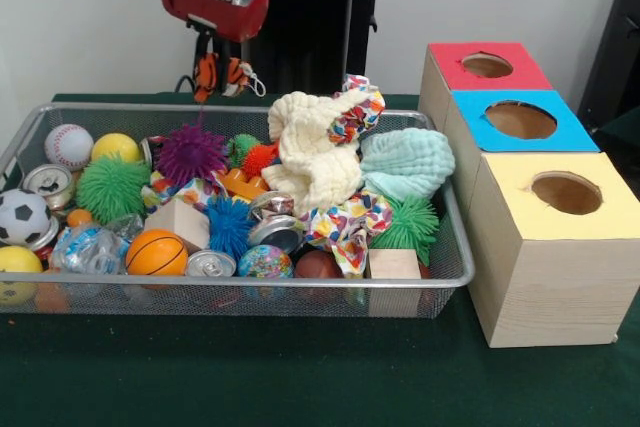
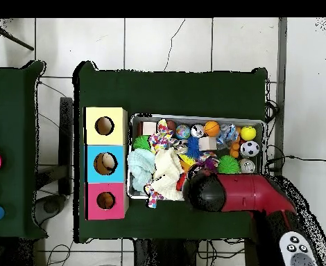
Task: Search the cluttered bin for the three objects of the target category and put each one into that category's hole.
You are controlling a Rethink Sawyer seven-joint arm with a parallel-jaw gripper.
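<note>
Gripping tiger plush (image 1: 220, 75) in front, overhead hidden

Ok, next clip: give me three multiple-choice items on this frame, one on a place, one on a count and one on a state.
1. Which top colour has the box nearest the robot's pedestal?
A. yellow
B. blue
C. red

2. How many wooden boxes stand beside the wire-mesh bin?
A. two
B. three
C. four

3. Where is the striped orange plush toy?
A. lying among the balls
B. held by the gripper above the bin's far rim
C. resting in a box's hole

Answers:
1 C: in the front view, the red-topped box is at the far end of the row.
2 B: the blue-topped box and yellow-topped box follow it, and there are no others.
3 B: the toy hangs under the gripper, still joined to the purple spiky ball by a stretched strand.
</note>
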